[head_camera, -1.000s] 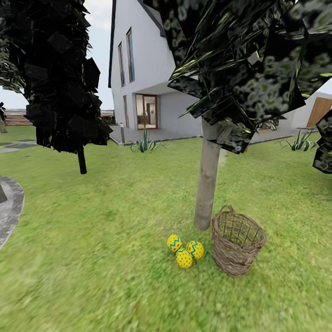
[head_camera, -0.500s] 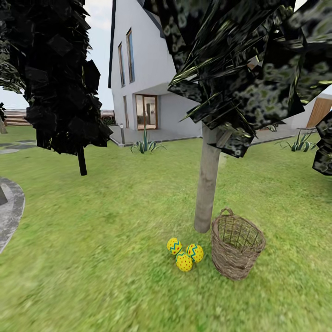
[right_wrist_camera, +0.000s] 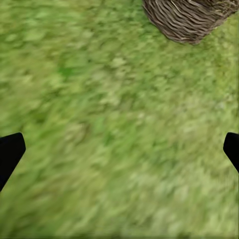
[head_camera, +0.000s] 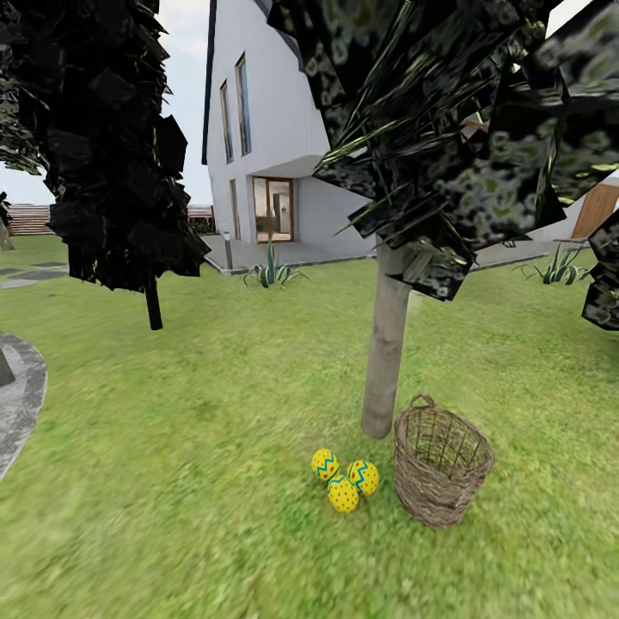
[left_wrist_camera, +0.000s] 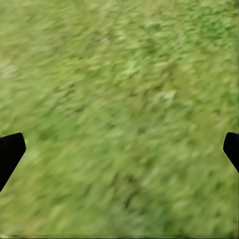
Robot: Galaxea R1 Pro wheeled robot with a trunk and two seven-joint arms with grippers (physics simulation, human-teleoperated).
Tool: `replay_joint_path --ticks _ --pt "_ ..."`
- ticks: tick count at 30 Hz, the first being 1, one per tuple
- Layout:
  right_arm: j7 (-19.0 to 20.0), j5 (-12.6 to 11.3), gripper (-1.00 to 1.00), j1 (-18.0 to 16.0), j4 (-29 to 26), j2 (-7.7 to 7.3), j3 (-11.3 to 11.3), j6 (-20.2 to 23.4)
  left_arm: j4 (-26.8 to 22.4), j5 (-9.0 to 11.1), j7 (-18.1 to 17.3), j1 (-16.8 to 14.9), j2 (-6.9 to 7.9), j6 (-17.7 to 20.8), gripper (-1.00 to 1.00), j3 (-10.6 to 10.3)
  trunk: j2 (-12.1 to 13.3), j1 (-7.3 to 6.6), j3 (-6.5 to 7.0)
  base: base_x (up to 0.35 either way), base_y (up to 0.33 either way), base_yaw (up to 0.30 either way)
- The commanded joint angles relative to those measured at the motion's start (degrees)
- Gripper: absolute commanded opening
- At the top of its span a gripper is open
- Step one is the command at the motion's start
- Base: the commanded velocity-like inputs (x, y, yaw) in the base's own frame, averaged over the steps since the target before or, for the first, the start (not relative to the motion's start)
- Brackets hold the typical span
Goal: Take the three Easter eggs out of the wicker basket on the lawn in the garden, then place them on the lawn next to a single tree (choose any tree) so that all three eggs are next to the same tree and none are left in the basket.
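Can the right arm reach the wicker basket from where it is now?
Probably yes. In the right wrist view the wicker basket lies ahead of the open right gripper, with only bare lawn between them and nothing in the way.

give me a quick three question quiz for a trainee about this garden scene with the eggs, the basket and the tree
1. How many Easter eggs lie on the lawn?
2. True or false: the wicker basket holds an egg.
3. In the head view, which stands nearest the eggs: A the pale-trunked tree, B the near-black tree, C the white house?

Key
1. Three, bunched close together.
2. False: only bare weave shows inside the basket.
3. A, the pale trunk rises just behind the eggs, with the basket on its other side.
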Motion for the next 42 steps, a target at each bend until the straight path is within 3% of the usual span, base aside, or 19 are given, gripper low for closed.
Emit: replay_joint_path --ticks 1,33,42 --pt "-0.2 -0.4 1.00 0.0 0.1 0.08 0.5 -0.2 0.1 0.3 -0.4 0.1 0.02 -0.2 1.00 0.2 0.4 -0.23 0.13 0.000 0.000 0.000" --pt "-0.2 -0.4 1.00 0.0 0.1 0.18 0.4 -0.2 0.1 0.4 -0.4 0.9 -0.03 -0.4 1.00 0.2 13.2 -7.26 5.87 0.000 0.000 0.000" --pt "-0.2 -0.4 1.00 0.0 0.1 0.22 0.4 -0.2 0.0 0.4 -0.4 0.9 0.01 -0.1 1.00 0.3 13.2 -7.26 5.87 0.000 0.000 0.000"
